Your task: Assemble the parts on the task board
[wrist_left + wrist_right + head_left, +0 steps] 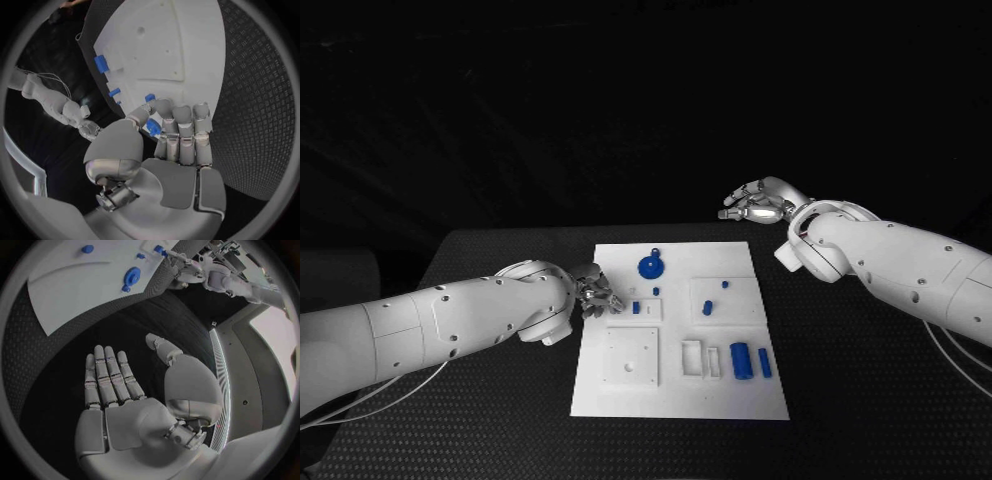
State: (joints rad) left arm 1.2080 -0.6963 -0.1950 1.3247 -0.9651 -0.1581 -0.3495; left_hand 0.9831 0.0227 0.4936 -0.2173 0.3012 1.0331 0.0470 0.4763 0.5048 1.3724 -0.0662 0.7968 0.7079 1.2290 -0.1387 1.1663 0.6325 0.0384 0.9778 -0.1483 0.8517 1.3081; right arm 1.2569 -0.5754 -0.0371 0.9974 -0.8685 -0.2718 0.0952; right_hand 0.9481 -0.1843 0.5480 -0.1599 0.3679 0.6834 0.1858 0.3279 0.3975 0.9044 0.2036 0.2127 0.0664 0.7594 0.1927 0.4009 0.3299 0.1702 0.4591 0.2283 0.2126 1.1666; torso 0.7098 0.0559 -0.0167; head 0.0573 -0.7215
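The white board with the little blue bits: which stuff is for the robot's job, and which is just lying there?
For the job:
- flat white task board
- round blue disc part
- two blue cylinder parts
- small blue part pinched in the silver left hand

Just there:
- black textured table
- silver right hand, holding nothing

We see the left hand (172, 150) covering most of a small blue part (153, 126); its shape stays unclear to us.
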